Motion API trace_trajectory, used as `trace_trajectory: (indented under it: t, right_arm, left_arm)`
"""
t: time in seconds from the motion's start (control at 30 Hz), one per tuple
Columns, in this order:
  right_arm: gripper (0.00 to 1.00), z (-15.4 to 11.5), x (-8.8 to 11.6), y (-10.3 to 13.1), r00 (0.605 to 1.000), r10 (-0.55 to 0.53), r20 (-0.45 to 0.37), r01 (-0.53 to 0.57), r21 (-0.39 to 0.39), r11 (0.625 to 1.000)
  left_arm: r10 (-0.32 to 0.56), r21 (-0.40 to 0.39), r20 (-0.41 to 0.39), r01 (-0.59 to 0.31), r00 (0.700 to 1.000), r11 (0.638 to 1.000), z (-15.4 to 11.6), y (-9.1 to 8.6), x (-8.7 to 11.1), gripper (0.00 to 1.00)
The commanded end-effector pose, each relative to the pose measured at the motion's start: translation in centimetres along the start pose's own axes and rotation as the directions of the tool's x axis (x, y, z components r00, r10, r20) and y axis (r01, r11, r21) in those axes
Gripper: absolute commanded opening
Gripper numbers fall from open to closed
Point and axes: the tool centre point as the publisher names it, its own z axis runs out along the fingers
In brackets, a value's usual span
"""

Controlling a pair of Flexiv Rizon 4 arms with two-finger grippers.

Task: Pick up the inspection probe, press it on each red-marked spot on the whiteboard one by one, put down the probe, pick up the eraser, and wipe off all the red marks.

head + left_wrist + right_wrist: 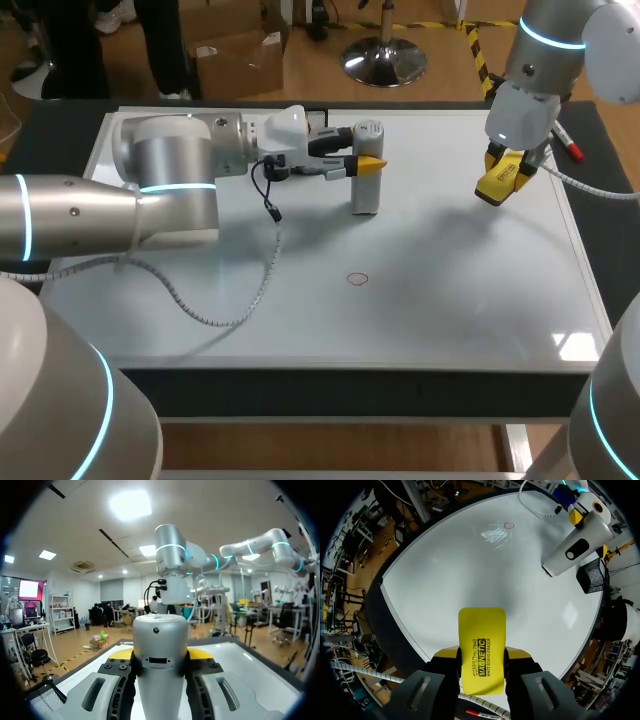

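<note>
The silver inspection probe [366, 168] stands upright on the whiteboard [450, 290] at the back middle, and my left gripper [362, 162] is shut on it from the left; in the left wrist view the probe [160, 665] fills the gap between the yellow tips. My right gripper [502, 178] hangs above the board's back right, shut on the yellow eraser [497, 181]. In the right wrist view the eraser [481, 650] sticks out ahead of the fingers, high over the board. One red ring mark [357, 279] lies in the board's middle, also the red ring [508, 525] in the right wrist view.
A red marker [567, 141] lies at the board's back right edge. My left arm's cable [225, 300] trails across the board's left half. A black mesh basket [592, 575] stands on the board beyond the probe.
</note>
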Motion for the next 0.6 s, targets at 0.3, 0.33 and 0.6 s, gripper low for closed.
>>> trace_trajectory:
  t: [0.3,0.33,0.6]
  right_arm:
    - [0.0,-0.1,0.0,-0.1,1.0,-0.002,-0.004,0.002,0.001,1.0]
    - [0.0,-0.1,0.0,-0.1,1.0,-0.002,-0.004,0.002,0.001,1.0]
    - [0.0,-0.1,0.0,-0.1,1.0,-0.002,-0.004,0.002,0.001,1.0]
  left_arm:
    - [0.026,-0.004,-0.011,-0.026,1.0,1.0,-0.1,-2.3,0.4,0.0]
    - [0.034,-0.009,-0.014,-0.034,0.999,0.999,0.0,-2.5,0.5,0.0]
    - [0.051,-0.027,-0.004,-0.051,0.999,0.998,0.2,-4.5,0.3,0.0]
